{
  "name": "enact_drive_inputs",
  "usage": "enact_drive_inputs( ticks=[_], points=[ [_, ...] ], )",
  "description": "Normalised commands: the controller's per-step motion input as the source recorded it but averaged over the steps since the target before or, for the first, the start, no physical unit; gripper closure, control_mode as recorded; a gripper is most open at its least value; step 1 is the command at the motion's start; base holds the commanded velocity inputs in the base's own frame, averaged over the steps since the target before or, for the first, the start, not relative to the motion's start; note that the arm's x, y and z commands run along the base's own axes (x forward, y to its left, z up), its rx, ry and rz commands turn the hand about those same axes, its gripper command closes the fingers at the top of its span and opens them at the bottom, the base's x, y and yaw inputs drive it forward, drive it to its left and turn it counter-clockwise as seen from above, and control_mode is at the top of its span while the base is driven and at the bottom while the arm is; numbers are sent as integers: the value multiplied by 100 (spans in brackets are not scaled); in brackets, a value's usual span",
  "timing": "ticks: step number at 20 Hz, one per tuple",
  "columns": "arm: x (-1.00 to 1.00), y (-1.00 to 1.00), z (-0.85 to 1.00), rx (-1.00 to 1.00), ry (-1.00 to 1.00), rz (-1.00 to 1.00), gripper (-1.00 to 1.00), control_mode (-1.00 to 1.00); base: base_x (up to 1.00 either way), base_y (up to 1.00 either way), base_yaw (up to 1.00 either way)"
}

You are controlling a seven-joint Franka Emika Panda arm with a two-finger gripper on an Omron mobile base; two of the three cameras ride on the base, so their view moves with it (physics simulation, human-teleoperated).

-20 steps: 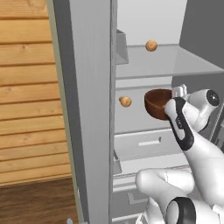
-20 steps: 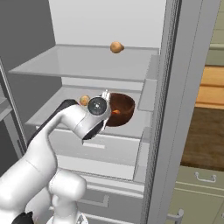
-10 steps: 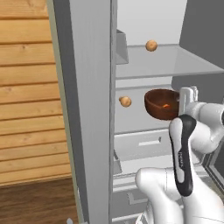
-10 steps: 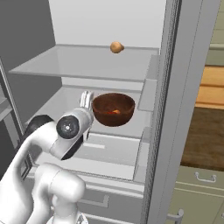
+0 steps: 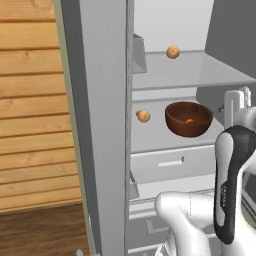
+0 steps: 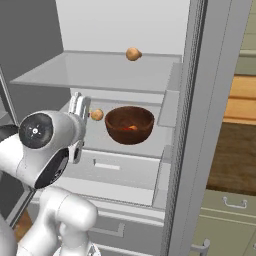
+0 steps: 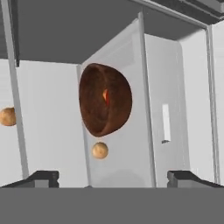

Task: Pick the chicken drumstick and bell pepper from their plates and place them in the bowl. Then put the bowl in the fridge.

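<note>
The dark reddish-brown bowl (image 5: 189, 119) (image 6: 129, 125) (image 7: 105, 99) stands on the fridge's (image 5: 95, 125) middle glass shelf (image 6: 150, 145). Inside it shows an orange-red bit (image 5: 190, 120) (image 6: 131, 128); I cannot tell whether it is the drumstick or the bell pepper. My gripper (image 5: 236, 99) (image 6: 79, 106) (image 7: 113, 179) is open and holds nothing. It hangs in front of the shelf, apart from the bowl, on the bowl's right in the left base view. The plates are out of view.
One round tan ball (image 5: 143, 116) (image 6: 97, 114) (image 7: 100, 150) lies on the shelf beside the bowl, another (image 5: 173, 52) (image 6: 133, 54) on the shelf above. A white drawer (image 5: 170, 162) (image 6: 107, 167) sits below. The thick grey door (image 6: 200, 125) stands open alongside.
My gripper has let go of the bowl's rim and drawn back out of the fridge. The bowl stays on the middle shelf.
</note>
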Motion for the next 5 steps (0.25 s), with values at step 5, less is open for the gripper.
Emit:
enact_drive_inputs(
  ticks=[5],
  points=[
    [-100,9,23,-5,23,0,-100,-100,0,0,0]
  ],
)
